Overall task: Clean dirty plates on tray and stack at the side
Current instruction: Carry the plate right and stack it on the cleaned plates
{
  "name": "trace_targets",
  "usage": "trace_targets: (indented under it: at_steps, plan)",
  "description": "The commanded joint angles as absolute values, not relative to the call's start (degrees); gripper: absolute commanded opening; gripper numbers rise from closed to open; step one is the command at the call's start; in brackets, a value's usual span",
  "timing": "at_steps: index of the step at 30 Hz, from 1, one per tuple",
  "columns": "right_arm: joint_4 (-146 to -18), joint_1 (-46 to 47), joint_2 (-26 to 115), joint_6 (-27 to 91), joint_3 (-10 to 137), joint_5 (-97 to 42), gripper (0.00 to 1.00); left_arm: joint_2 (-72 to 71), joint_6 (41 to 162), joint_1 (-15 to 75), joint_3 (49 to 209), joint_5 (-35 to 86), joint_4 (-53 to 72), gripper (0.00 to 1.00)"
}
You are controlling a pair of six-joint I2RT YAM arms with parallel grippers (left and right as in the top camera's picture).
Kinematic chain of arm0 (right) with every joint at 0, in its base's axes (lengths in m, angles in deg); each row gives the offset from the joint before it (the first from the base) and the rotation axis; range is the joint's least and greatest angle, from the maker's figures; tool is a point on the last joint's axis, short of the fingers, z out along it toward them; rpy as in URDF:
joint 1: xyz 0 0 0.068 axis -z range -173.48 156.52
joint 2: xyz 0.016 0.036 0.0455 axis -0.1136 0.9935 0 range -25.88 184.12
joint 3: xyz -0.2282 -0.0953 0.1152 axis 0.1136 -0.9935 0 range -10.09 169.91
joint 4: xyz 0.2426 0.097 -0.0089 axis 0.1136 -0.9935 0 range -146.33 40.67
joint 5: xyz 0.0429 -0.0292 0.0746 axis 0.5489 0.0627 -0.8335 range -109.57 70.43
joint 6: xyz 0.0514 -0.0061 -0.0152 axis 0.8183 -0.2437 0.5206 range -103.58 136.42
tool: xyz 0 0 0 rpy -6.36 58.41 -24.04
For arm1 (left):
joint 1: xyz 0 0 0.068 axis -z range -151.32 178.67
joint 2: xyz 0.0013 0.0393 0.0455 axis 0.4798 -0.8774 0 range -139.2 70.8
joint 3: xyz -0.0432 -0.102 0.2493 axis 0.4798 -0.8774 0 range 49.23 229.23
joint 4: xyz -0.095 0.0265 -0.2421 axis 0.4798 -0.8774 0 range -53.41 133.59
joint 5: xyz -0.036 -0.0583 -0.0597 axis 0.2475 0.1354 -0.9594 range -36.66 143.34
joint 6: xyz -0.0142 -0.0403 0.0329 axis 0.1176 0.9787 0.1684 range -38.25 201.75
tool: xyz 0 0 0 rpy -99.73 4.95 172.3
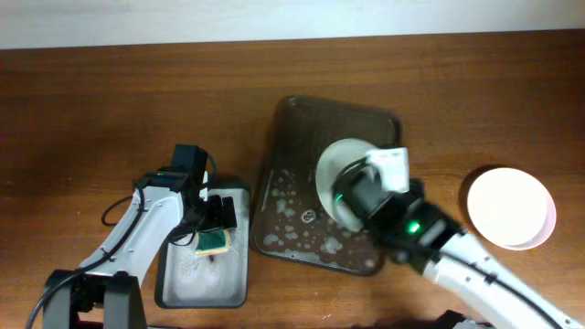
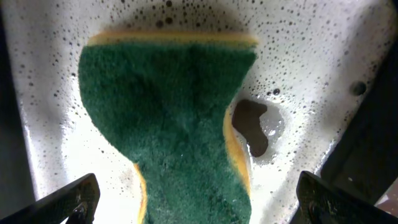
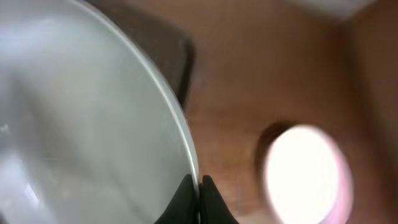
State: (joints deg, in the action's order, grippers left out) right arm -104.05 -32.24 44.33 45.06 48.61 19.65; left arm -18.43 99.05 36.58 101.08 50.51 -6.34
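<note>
**A:** Which arm gets the next move?

**B:** Right one, easy. The right gripper point(image 3: 199, 190) is pinched shut on the rim of a white plate point(image 1: 336, 172), over the dark brown tray point(image 1: 366, 119). The plate's lifted clear. The side stack point(image 1: 510, 207) sits on the table off to that arm's right, well apart from the tray, so I'd guess one sideways carry.

**A:** And the left?

**B:** The left gripper point(image 2: 200, 198) hangs over the small grey tray point(image 1: 178, 283), fingers spread wide, gripping nothing. The green sponge point(image 2: 168, 112) lies flat in the suds below. It's on the far side from the stack.
</note>
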Motion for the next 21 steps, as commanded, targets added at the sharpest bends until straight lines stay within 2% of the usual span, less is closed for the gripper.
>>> trace_targets:
  at_steps: [1,2,4,8,9,13,16,17,18,19,20,21]
  plan:
    - [-103.8,-13.4,43.3,45.2,50.5,-11.4,0.04,-17.4,98.6,36.5,101.4,50.1,-6.3,1.0]
    - [-103.7,-3.5,43.3,41.4,51.0,-19.9,0.04,-17.4,98.6,36.5,101.4,50.1,-6.3,1.0]
    - [-103.7,13.4,43.6,37.0,51.0,-28.7,0.04,-17.4,98.6,36.5,101.4,50.1,-6.3,1.0]
    - [-103.1,42.0,47.1,36.4,51.0,-29.6,0.04,-17.4,98.6,36.5,101.4,50.1,-6.3,1.0]
    - [-102.3,46.8,48.6,36.4,50.9,-29.3,0.04,-17.4,98.6,36.5,101.4,50.1,-6.3,0.99]
    - [-101.4,57.6,59.1,36.4,50.9,-28.0,0.04,-17.4,98.5,36.5,101.4,50.1,-6.3,1.0]
    - [-101.4,58.4,66.0,36.4,51.0,-28.0,0.04,-17.4,98.6,36.5,101.4,50.1,-6.3,1.0]
    - [-101.4,58.4,65.9,36.3,51.0,-29.0,0.09,-17.4,98.5,36.5,101.4,50.1,-6.3,0.99]
    - [-101.8,58.4,64.8,36.3,51.5,-31.7,0.37,-17.4,98.6,36.5,101.4,50.1,-6.3,1.0]
    - [-102.3,58.2,63.4,34.8,52.3,-35.3,0.41,-17.4,98.6,36.5,101.4,50.1,-6.3,1.0]
    - [-105.8,56.3,57.5,30.9,55.3,-43.9,0.51,-17.4,98.6,36.5,101.4,50.1,-6.3,1.0]
    - [-107.0,54.7,54.6,29.2,56.1,-44.7,0.52,-17.4,98.6,36.5,101.4,50.1,-6.3,1.0]
